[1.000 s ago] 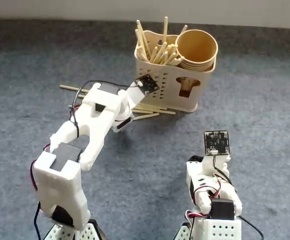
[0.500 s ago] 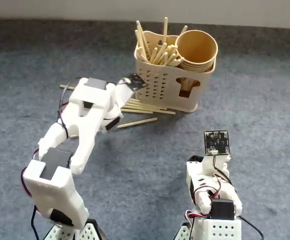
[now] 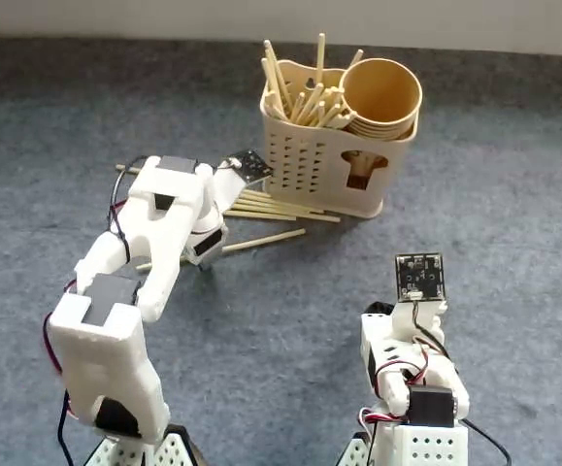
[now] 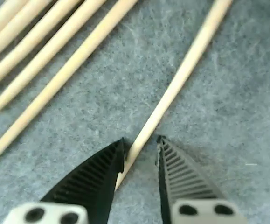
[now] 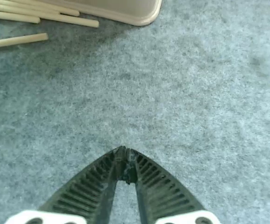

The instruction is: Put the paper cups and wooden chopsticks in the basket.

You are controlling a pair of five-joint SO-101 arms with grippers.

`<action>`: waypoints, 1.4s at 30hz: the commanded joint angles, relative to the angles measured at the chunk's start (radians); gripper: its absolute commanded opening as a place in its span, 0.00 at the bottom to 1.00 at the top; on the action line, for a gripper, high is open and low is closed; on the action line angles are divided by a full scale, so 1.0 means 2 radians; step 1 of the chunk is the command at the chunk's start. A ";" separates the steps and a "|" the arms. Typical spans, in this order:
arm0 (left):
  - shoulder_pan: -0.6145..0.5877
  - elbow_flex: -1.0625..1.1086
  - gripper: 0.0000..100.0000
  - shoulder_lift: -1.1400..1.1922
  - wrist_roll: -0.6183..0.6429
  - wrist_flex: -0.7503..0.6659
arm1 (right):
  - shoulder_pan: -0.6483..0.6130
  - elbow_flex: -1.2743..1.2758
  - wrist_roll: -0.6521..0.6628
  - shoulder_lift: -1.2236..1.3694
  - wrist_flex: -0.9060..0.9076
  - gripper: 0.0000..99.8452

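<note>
Left gripper (image 4: 140, 142) was down at the grey carpet (image 3: 513, 223), fingers apart, straddling a single chopstick (image 4: 181, 77) near its middle. The stick lay against the inner face of one finger and a gap showed at the other (so not clamped). In the high view that stick lay alone on the carpet at a slant, in front of the basket (image 3: 324, 180), one end under the left arm (image 3: 149, 252). The loose chopsticks (image 3: 285, 209) lay bundled between it and the basket's front wall, some ends running behind the arm. Left wrist view had several of them side by side, apart from the straddled one. Basket stood upright at the far side of the carpet. Stacked paper cups (image 3: 382, 92) sat in one compartment, and the stowed chopsticks (image 3: 300, 97) stood tilted in the one beside it. Right gripper (image 5: 125, 163) was closed, tips touching, nothing between them, over bare carpet. Right arm (image 3: 412, 374) sat folded near its base, well apart from the basket. Its wrist view caught the basket's bottom corner and a few stick ends.
</note>
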 commanded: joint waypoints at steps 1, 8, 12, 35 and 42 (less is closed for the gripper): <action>0.005 -0.038 0.11 0.023 -0.004 0.005 | 0.005 0.048 0.006 -0.006 -0.010 0.00; 0.007 -0.044 0.00 0.031 -0.015 0.058 | 0.005 0.048 0.006 -0.006 -0.010 0.00; 0.007 -0.044 0.01 0.029 -0.023 0.102 | 0.005 0.048 0.006 -0.006 -0.010 0.00; 0.065 0.148 0.01 -0.346 -0.026 0.113 | 0.005 0.048 0.006 -0.006 -0.010 0.00; 0.067 0.145 0.01 -0.420 0.017 0.109 | 0.005 0.048 0.006 -0.006 -0.010 0.00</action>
